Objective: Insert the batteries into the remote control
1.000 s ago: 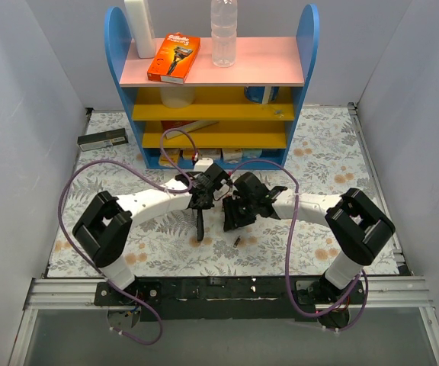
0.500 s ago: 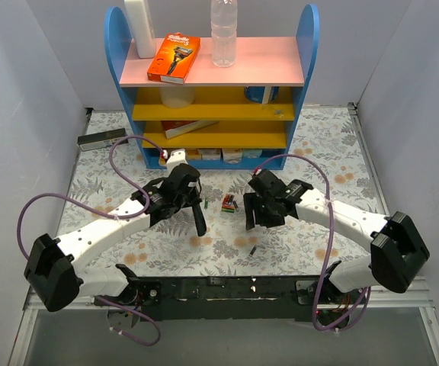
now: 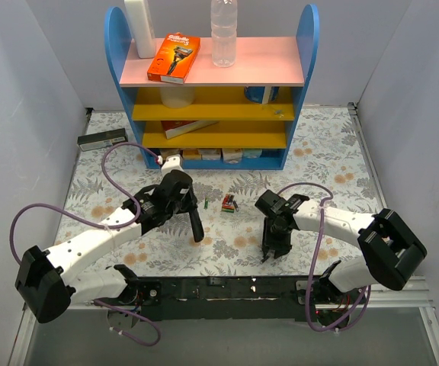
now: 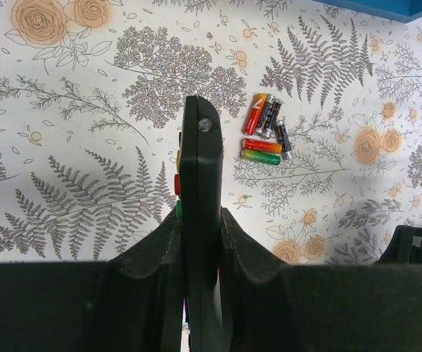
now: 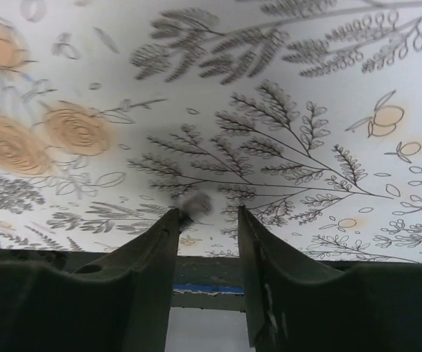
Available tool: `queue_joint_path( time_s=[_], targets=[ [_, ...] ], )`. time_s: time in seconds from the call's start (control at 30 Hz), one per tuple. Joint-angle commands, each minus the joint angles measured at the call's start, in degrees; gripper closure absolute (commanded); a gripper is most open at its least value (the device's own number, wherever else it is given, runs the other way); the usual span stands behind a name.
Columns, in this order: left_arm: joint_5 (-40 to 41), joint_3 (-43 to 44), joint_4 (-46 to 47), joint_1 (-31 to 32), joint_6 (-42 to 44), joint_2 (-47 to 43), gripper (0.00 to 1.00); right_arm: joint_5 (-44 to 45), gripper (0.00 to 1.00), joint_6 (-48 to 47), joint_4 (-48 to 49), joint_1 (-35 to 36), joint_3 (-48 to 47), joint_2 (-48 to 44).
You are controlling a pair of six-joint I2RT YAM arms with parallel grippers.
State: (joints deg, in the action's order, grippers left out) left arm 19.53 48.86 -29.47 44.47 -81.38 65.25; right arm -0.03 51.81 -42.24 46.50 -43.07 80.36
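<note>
My left gripper [image 3: 187, 209] is shut on the remote control [image 3: 197, 227], a slim black bar that slants down toward the mat. The left wrist view shows the remote control [image 4: 201, 169] edge-on between the left gripper [image 4: 200, 217] fingers, its coloured buttons on the left side. Several batteries [image 3: 229, 203], red, green and dark, lie clustered right of it, with the batteries [image 4: 266, 136] close beside the remote's tip. A thin green battery [image 3: 206, 203] lies apart. My right gripper [image 3: 268, 255] points down at the mat near the front edge, jaws apart. A small blurred grey battery end [image 5: 196, 203] touches the left fingertip of the right gripper [image 5: 209, 213].
A blue shelf unit [image 3: 302, 91] stands at the back, with an orange box [image 3: 174, 57] and a clear bottle [image 3: 224, 30] on top. A dark flat box with a pale label [image 3: 102, 139] lies back left. The black front rail [image 3: 219, 288] runs just in front of the right gripper.
The right gripper has swung from the mat's middle toward the front edge and come over a lone small battery, its jaws narrower. The left arm has lifted and kept hold of the remote.
</note>
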Motion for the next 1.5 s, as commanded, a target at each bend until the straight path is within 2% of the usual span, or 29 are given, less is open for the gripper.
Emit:
queue_joint_path(
  time_s=[0.0,0.17,0.27,0.53,0.57,0.63,0.67,0.7,0.8,0.97,1.27,1.47],
  targets=[
    [0.0,-1.5,2.1,-0.2,1.9,-3.2,1.0,-2.1,0.6,5.8,3.2,-0.2,2.8,-0.6],
    [-1.4,-2.2,4.1,-0.2,2.1,-2.9,1.0,-3.2,0.69,6.2,5.6,-0.1,4.0,0.8],
    [-2.0,-2.8,4.9,-0.2,2.0,-3.2,1.0,-3.4,0.82,6.7,5.9,0.2,4.6,0.5],
    [-2.6,-4.0,5.7,-0.2,0.8,-3.7,1.0,-2.2,0.86,3.8,7.7,0.3,2.4,-0.2],
    [-2.6,-3.8,5.7,-0.2,0.8,-3.7,1.0,-1.5,0.86,3.6,6.0,0.3,1.4,-0.1],
    [-2.4,-3.5,5.7,-0.2,0.7,-3.9,1.0,-0.2,0.77,3.4,3.9,0.3,-0.9,-0.5],
    [-2.2,-3.4,5.7,-0.2,0.7,-4.1,1.0,-0.2,0.72,3.6,3.0,0.3,-1.3,-1.5],
    [-2.0,-3.4,5.6,-0.2,0.7,-4.3,1.0,-0.2,0.6,3.7,1.3,0.3,-1.6,-2.1],
    [-1.8,-3.9,5.8,-0.2,0.4,-5.1,1.0,-0.1,0.48,5.8,-0.8,0.3,-1.9,-4.2],
    [-2.8,-4.5,6.6,-0.2,0.3,-5.8,1.0,-3.9,0.48,9.6,0.8,0.7,0.2,-4.2],
    [-2.6,-5.1,7.1,-0.2,1.5,-8.2,1.0,-3.5,0.48,17.2,-2.7,1.1,3.8,-6.8],
    [-2.6,-6.3,7.6,-0.2,1.6,-9.4,1.0,-5.9,0.5,18.9,0.2,1.1,7.4,-7.0]
  ],
)
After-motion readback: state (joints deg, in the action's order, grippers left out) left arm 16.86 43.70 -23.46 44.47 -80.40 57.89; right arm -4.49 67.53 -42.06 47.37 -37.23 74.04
